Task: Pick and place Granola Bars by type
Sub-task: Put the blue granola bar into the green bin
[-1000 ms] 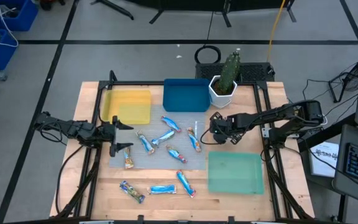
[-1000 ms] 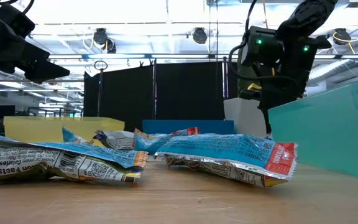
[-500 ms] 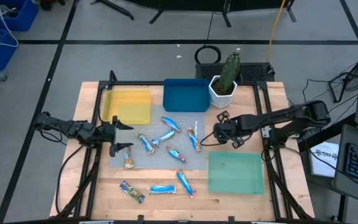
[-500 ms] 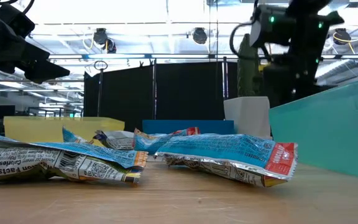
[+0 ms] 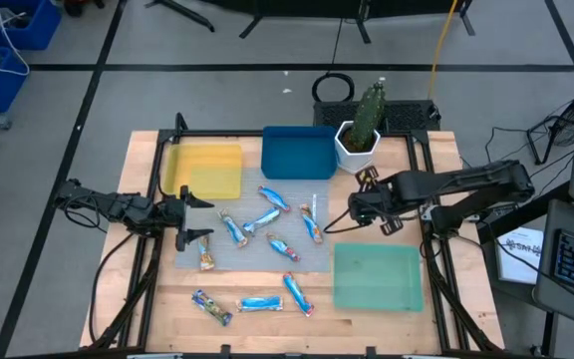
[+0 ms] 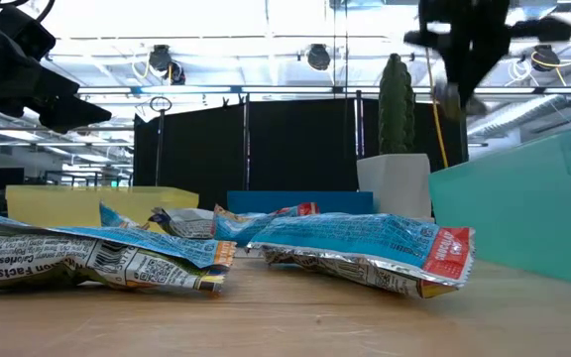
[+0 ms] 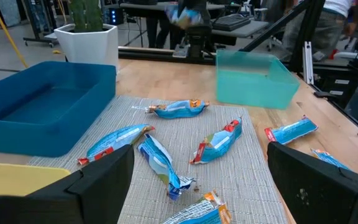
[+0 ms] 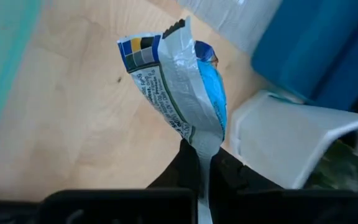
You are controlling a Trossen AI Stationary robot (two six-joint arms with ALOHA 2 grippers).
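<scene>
Several Granola Bars in shiny blue wrappers lie flat on a grey mat, and others lie on the bare wood near the table's near edge. My right gripper hovers right of the mat, between the white pot and the green tray, shut on one blue-and-silver bar. It shows high up in the low view. My left gripper waits open at the mat's left edge. In the left wrist view its fingers stand wide apart, short of the bars. My right gripper pinches the bar by its silver crimped end between the two fingers. It comes slanting down from the table's right side. The bar runs on lengthwise beyond the fingertips and is lifted clear above the wood.
A yellow tray and a blue tray stand along the far edge. Beside them is a cactus in a white pot. A green tray sits near right, just below my right gripper. People and desks show beyond the table.
My right gripper has risen well above the table and drifted a little toward the right edge, having closed on the bar. In the low view it climbed from pot height to the top of the picture. The other bars lie where they were.
</scene>
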